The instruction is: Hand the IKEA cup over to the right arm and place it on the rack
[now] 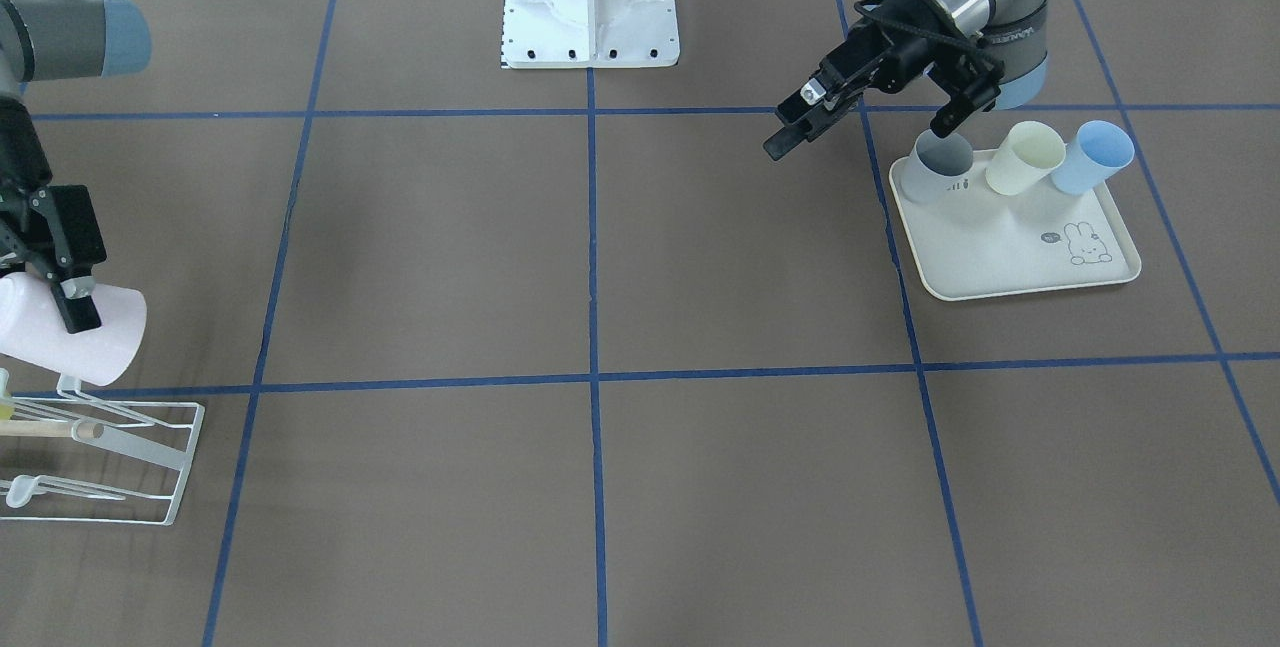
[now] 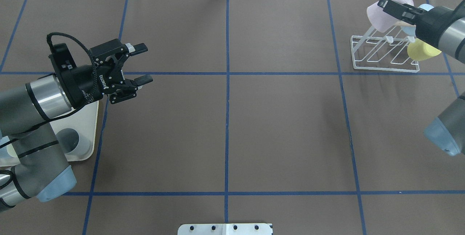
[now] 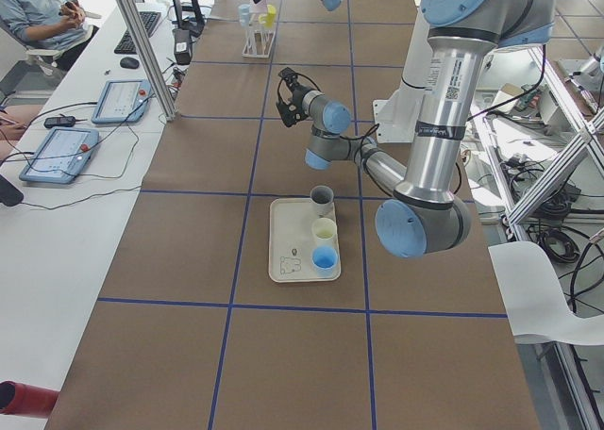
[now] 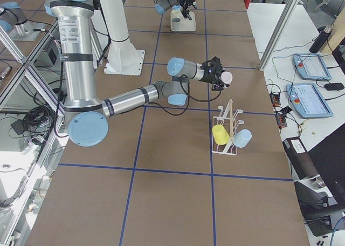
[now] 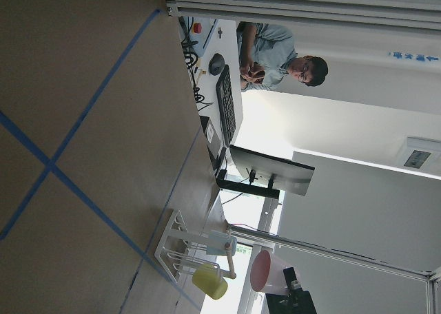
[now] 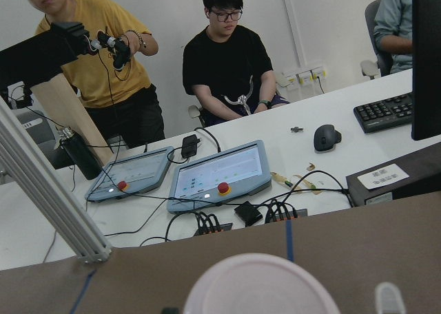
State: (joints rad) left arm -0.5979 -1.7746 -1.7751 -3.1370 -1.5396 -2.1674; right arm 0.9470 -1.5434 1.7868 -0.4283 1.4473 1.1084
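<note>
My right gripper (image 2: pixel 390 9) is shut on a pale pink cup (image 2: pixel 377 17) and holds it tilted on its side just above the far-left end of the white wire rack (image 2: pixel 381 59). In the front view the cup (image 1: pixel 115 337) hangs over the rack's (image 1: pixel 120 457) back edge, held by the right gripper (image 1: pixel 72 307). Its rim fills the bottom of the right wrist view (image 6: pixel 262 286). My left gripper (image 2: pixel 141 64) is open and empty, beside the cream tray (image 2: pixel 87 126).
A yellow cup (image 2: pixel 421 50) and a blue cup (image 4: pixel 242 138) sit on the rack. The rabbit tray (image 1: pixel 1010 252) holds a grey cup (image 1: pixel 940 167), a cream cup (image 1: pixel 1025 157) and a blue cup (image 1: pixel 1095 157). The robot's white base (image 1: pixel 590 7) stands mid-table. Operators sit beyond the far edge.
</note>
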